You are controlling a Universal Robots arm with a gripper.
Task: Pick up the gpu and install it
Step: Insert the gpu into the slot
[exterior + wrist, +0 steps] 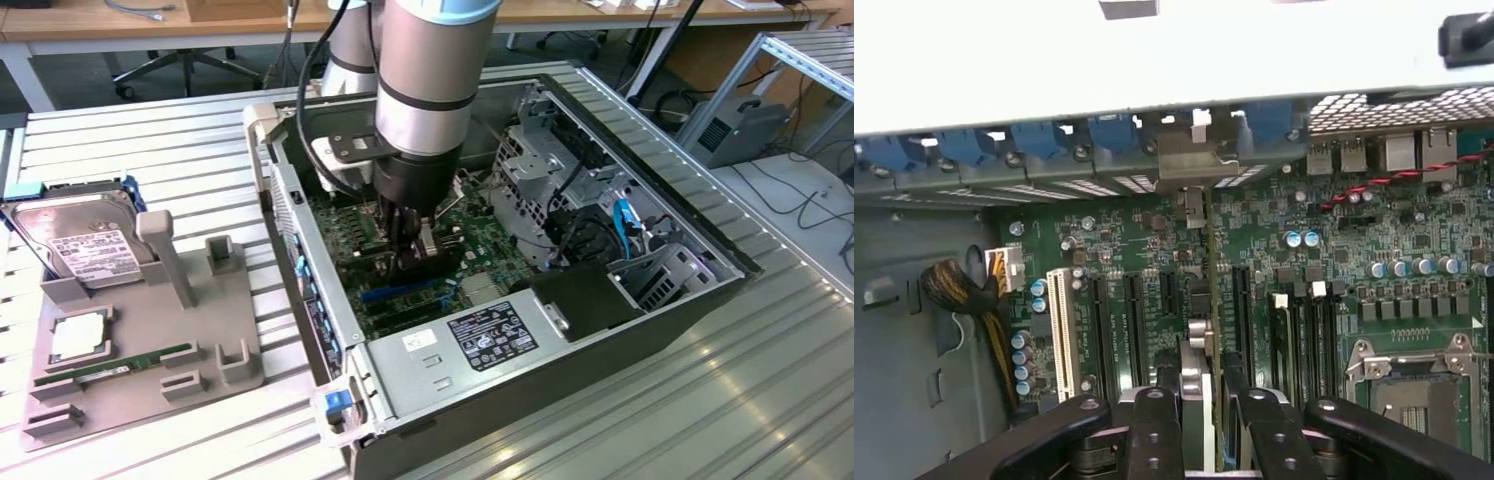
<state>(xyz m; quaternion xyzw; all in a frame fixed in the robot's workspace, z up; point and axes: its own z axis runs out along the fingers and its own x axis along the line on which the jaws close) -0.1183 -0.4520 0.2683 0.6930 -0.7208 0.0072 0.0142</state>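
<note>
My gripper (pixel 411 245) reaches down into the open computer case (pixel 694 240), low over the green motherboard (pixel 461 265). It is shut on the gpu (pixel 1204 290), which I see edge-on in the wrist view, standing upright between the two black fingers (pixel 1154 430). The card runs along the row of black expansion slots (pixel 1134 320), and its silver end bracket (pixel 1194 160) sits against the rear wall of the case by the blue slot clips. In the exterior view the card shows as a dark block (pixel 424 262) under the gripper; whether its lower edge is in a slot is hidden.
A white slot (pixel 1061 335), a cable bundle (pixel 954 290) and the CPU socket (pixel 1414 375) flank the card. The power supply (pixel 487 335) and drive cage (pixel 534 170) crowd the case. Outside, a grey fixture (pixel 187 330) holds a hard drive (pixel 80 245) and RAM stick (pixel 114 368).
</note>
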